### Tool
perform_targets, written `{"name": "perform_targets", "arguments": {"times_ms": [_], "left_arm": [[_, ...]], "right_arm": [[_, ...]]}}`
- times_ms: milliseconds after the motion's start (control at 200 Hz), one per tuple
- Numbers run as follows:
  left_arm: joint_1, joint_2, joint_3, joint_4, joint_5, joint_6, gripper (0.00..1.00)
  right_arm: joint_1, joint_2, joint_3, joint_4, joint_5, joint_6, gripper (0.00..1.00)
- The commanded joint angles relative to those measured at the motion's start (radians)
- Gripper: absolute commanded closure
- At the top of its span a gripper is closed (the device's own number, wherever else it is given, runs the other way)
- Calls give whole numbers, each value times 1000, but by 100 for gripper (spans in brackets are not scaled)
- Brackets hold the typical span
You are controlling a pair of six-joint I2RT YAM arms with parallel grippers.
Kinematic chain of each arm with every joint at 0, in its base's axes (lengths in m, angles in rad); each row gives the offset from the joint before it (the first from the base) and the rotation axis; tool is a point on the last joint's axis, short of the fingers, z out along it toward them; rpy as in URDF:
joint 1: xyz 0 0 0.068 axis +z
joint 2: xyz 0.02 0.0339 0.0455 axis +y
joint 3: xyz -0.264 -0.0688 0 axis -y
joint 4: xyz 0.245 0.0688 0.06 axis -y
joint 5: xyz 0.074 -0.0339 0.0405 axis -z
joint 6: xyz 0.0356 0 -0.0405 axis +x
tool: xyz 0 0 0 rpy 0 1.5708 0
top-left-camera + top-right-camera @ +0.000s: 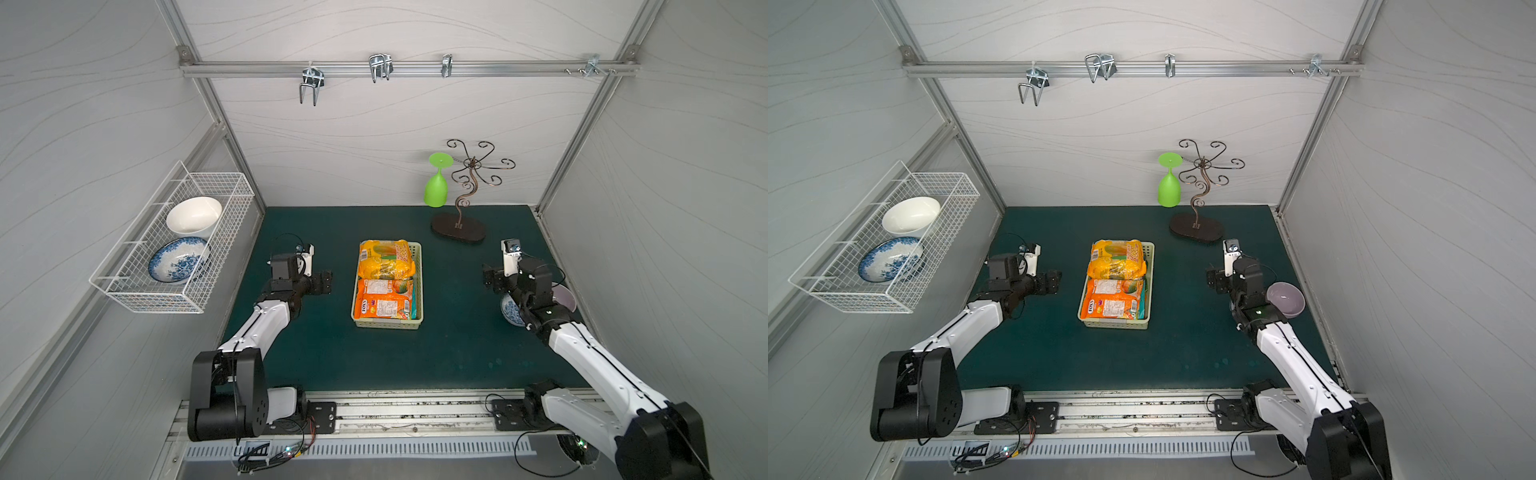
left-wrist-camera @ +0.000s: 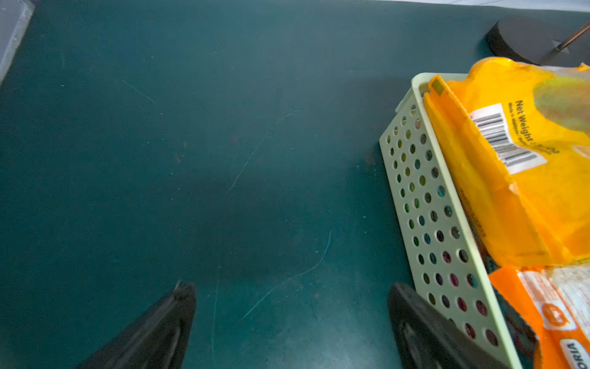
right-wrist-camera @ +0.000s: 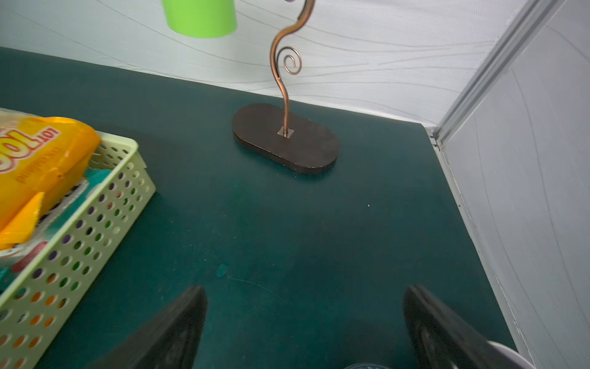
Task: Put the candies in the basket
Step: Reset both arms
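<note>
My left gripper [image 1: 326, 282] released, candies [image 1: 384, 290] in the basket [image 1: 386, 323], my right gripper [image 1: 490, 279] released.
I hold my left gripper left of the basket, jaws spread wide, nothing between them. A yellow packet [image 1: 384, 258] lies across the basket's far end; orange packets [image 1: 382, 309] lie at its near end. I hold my right gripper right of the basket, jaws spread wide, empty.

Basket [image 2: 418, 198] pale yellow-green, dotted with round holes; candies [image 1: 384, 266] yellow-orange on top, orange with white label panels below, a teal edge showing. Mat [image 1: 374, 357] dark teal, goblet [image 1: 435, 191] lime green, stand [image 1: 458, 228] coppery on a dark brown base. Wire rack [image 1: 216, 266] white grid — white bowl [image 1: 193, 216] plain, floral bowl [image 1: 178, 259] blue on white.
</note>
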Motion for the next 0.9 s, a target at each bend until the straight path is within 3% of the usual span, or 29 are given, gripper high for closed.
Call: {"name": "perform_targets", "arguments": {"times_ms": [0,215,650,895], "left_arm": [[6,17,-90,324,58,-14,2],[6,80,-213,629,1,-46,2],[0,247,-309,973,-187,-132,2],[-15,248,-219,798,-310,-163,2]], "right_arm": [[-38,33,-33,114,20,50,1],[-76,103,-130,299,47,69,1],[-111,285,-177,546,16,83,1],[-111,338,-180,603,3,59,1]]}}
